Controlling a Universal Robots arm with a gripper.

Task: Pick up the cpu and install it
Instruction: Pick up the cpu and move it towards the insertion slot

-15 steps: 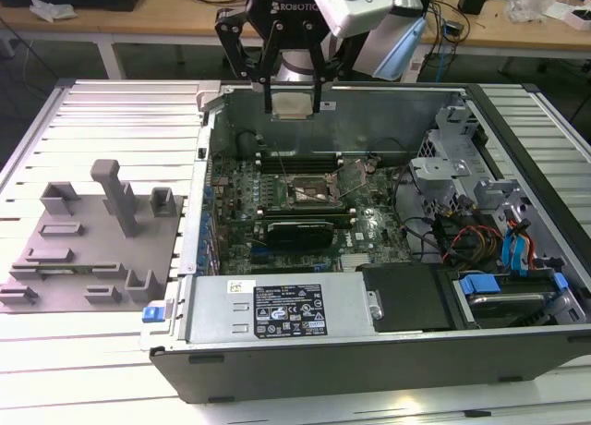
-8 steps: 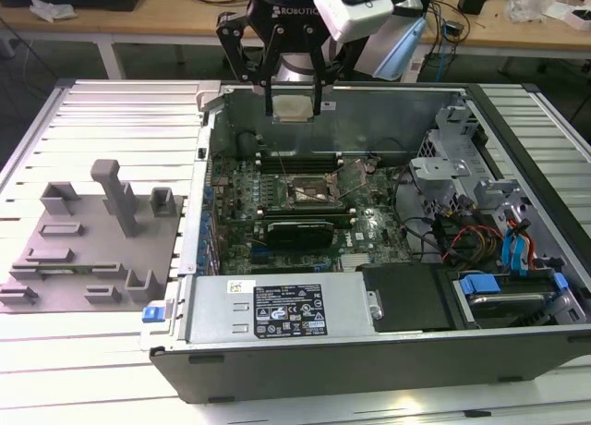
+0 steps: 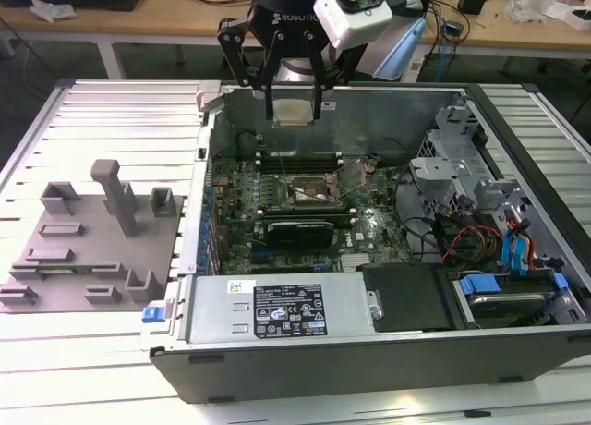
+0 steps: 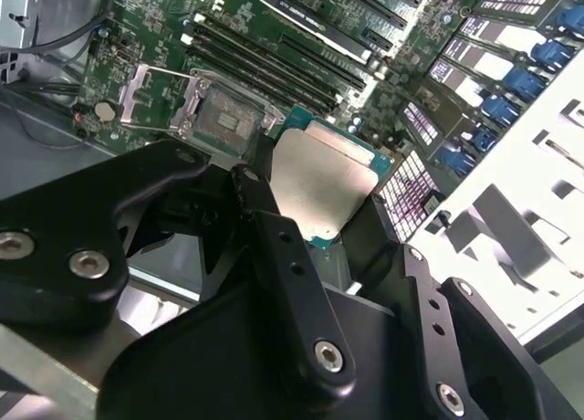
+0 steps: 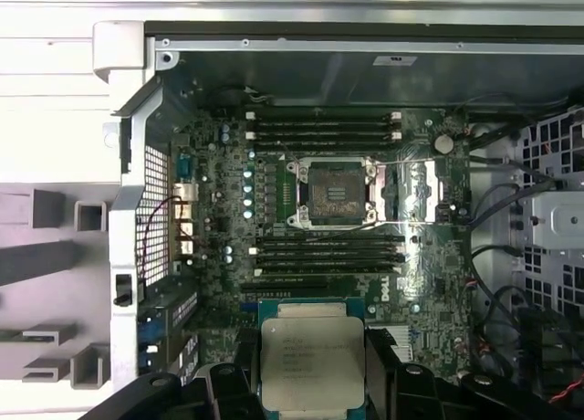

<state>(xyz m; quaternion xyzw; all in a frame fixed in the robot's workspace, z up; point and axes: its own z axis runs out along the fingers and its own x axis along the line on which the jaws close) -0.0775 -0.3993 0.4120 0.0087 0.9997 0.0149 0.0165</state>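
Note:
The cpu (image 3: pixel 294 110), a small flat square chip with a silvery top, hangs in the air over the back of the open computer case (image 3: pixel 199 166). My gripper (image 3: pixel 294 116) is shut on it, one black finger on each side. Both wrist views show the cpu (image 4: pixel 321 178) (image 5: pixel 310 358) flat between the fingers (image 4: pixel 265 210), metal top up. The dark square socket (image 3: pixel 309 192) (image 5: pixel 336 194) (image 4: pixel 221 120) lies on the motherboard below and ahead of the chip, with its metal latch frame (image 3: pixel 357 174) swung open to the exterior view's right.
A grey tray (image 3: pixel 88 259) with upright fixtures sits outside the case on the exterior view's left. Memory slots (image 5: pixel 324 128) flank the socket. A long black card (image 3: pixel 300 229) lies in front of it. The power supply (image 3: pixel 277 309), drive cage (image 3: pixel 443 157) and cables (image 3: pixel 466 236) fill the case's front and right.

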